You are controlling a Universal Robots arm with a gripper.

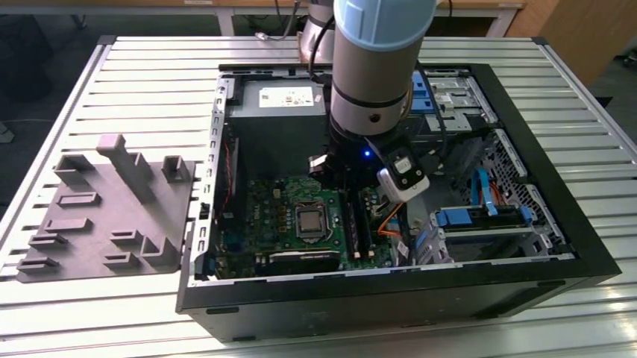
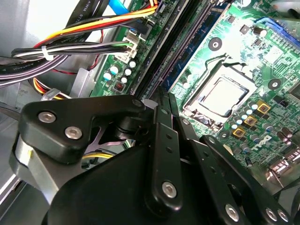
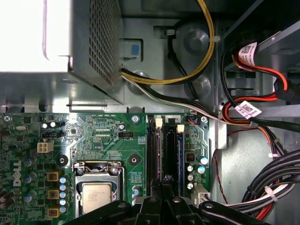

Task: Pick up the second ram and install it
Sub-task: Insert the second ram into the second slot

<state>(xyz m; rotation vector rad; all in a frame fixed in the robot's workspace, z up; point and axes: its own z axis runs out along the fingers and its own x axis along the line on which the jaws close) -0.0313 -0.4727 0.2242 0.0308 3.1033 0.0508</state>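
- The gripper (image 3: 164, 185) is lowered inside the open computer case (image 1: 557, 246), directly over the memory slots (image 3: 165, 147) of the green motherboard (image 3: 105, 136). In the exterior view the arm (image 1: 378, 67) reaches straight down into the case.
- The fingers (image 2: 161, 136) are drawn close together — tips nearly touching — and point down onto the slot row.
- The second ram (image 2: 194, 44), a dark bluish board, lies in a slot just ahead of the fingertips in the second wrist view; in the first wrist view a blue-edged strip runs beside the black slots below the gripper. Whether the fingers grip it or merely rest on it — cannot tell.
- The processor socket (image 3: 96, 194) sits beside the gripper, on the board.
- Bundled cables (image 3: 276, 187) run on the gripper's other side, near the slots.
- The metal power supply box (image 3: 70, 42) lies beyond the slots, well apart from the gripper.
- A grey parts fixture (image 1: 110, 209) rests on the bench (image 1: 149, 74), outside the case.
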